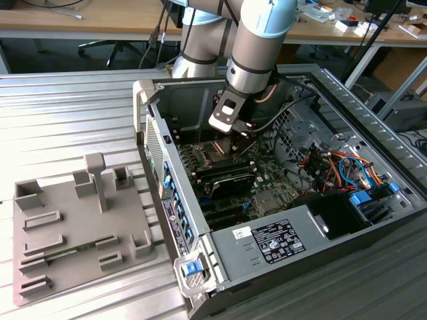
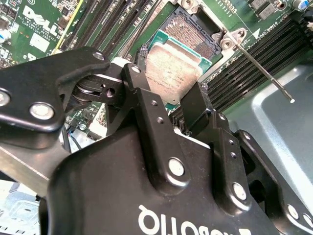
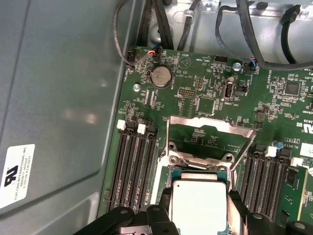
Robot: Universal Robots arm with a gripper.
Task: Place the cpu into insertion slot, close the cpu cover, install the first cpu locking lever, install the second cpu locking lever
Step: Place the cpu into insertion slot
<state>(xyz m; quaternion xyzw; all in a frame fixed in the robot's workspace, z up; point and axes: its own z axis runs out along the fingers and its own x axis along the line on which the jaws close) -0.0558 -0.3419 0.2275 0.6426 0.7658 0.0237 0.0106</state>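
1 cpu (image 2: 172, 71) face-up in fingers (image 2: 145, 105), nr insertion slot (image 2: 195, 27)

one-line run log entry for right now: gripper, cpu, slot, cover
gripper: shut on cpu | cpu: held over insertion slot | cpu cover: swung open | case: open computer case

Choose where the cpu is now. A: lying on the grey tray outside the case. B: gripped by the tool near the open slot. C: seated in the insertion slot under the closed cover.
B: in the second wrist view the tool grips the cpu beside the bare insertion slot.
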